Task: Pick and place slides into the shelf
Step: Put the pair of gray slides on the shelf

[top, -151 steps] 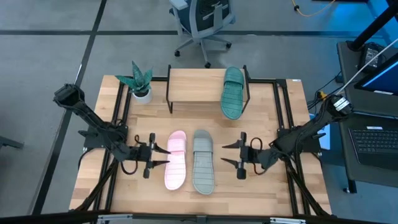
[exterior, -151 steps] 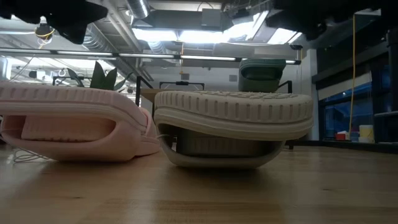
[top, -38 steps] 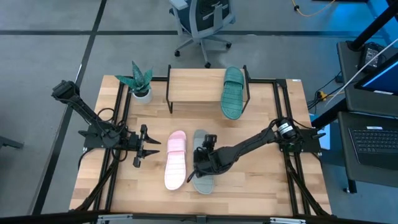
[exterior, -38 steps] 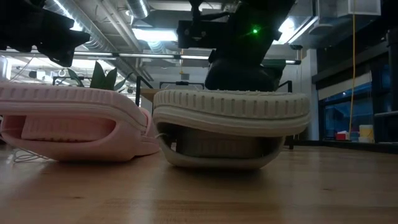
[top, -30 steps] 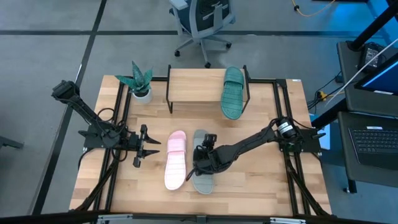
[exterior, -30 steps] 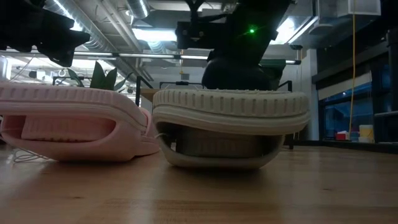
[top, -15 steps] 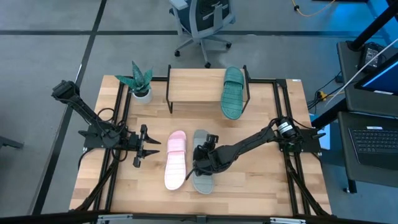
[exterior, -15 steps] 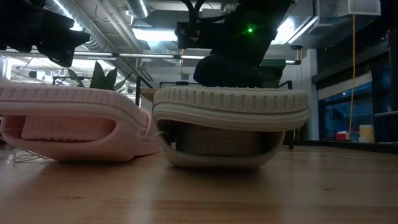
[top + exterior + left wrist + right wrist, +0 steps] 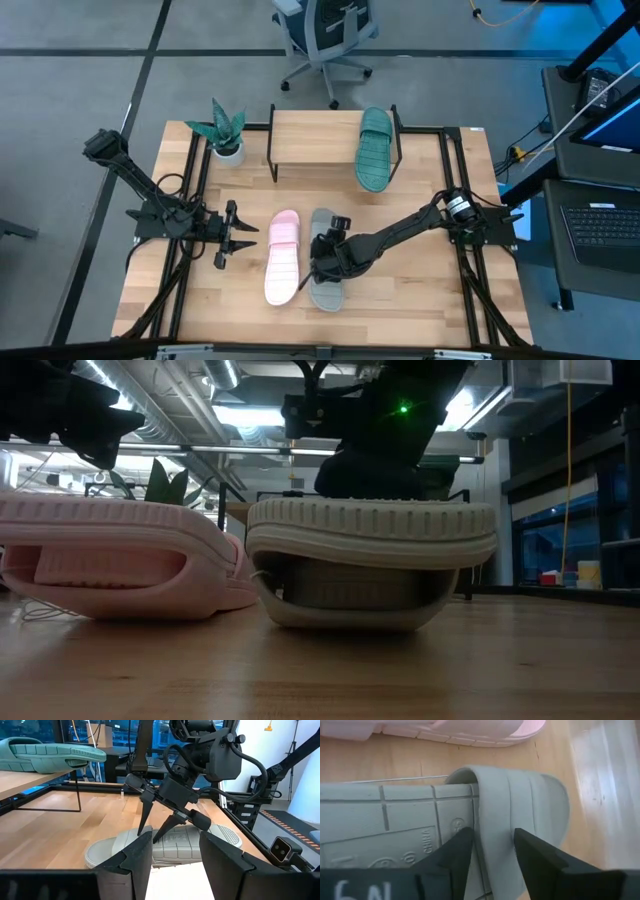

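- Shelf [image 9: 320, 140] at the bench's [image 9: 420, 300] far edge, about centred, carrying one slide: the teal slide [image 9: 374, 148] lies sole-down on its right end, the heel hanging past the plank's front edge.
- Pink slide [image 9: 281, 257] and grey slide [image 9: 322, 285] lie side by side, nearly touching, near the middle of the bench toward its near edge; neither is on the shelf.
- Right claw [image 9: 322, 259] is down on the grey slide's strap end; the right wrist view shows its two fingers [image 9: 449, 856] one on each side of the grey strap [image 9: 495, 820], not clamped on it.
- Left claw [image 9: 250, 238] hangs just left of the pink slide, fingers apart with nothing between them.
- Potted plant [image 9: 224, 130] stands at the far left corner, beside the shelf.
- High view alone gives the whole layout; the low view shows the grey slide [image 9: 370, 565] still resting on the bench, which the overhead cannot settle.
- Left wrist view shows the right claw [image 9: 150, 832] from the side, fingertips reaching down onto the grey slide [image 9: 165, 845].
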